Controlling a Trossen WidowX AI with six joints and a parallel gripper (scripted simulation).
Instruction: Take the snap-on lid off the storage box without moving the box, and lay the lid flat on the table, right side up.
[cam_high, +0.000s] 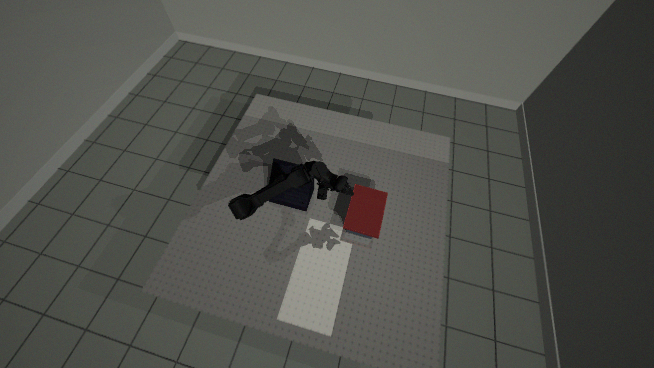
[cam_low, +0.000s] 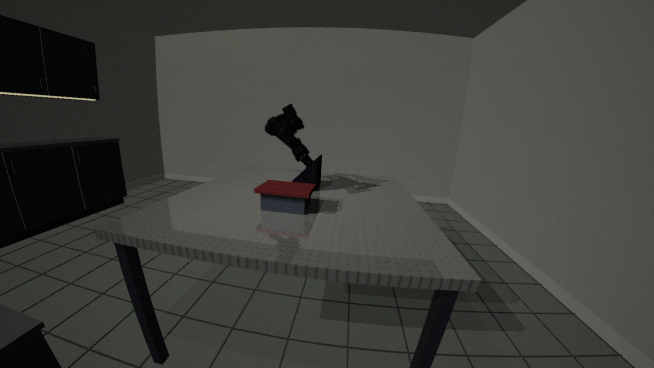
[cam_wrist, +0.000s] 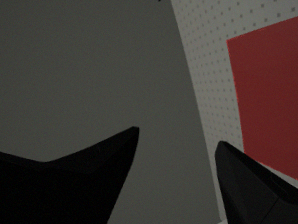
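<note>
The storage box (cam_low: 284, 204) is blue-grey and stands near the middle of the table (cam_high: 400, 270) (cam_low: 380, 235). Its flat red lid (cam_high: 366, 210) (cam_low: 285, 188) (cam_wrist: 266, 90) sits on top of it. My gripper (cam_high: 346, 187) (cam_low: 283, 126) (cam_wrist: 177, 140) is partly open with nothing between the fingers. It hangs in the air above the table, beside the lid's edge on the arm's side. In the wrist view the lid lies to the right of the fingers and the grey wall of the room is between them.
The arm's dark base block (cam_high: 292, 195) (cam_low: 313, 172) stands just behind the box. A bright rectangular patch (cam_high: 315, 285) lies on the table in front of the box. Dark cabinets (cam_low: 60, 175) line the left wall.
</note>
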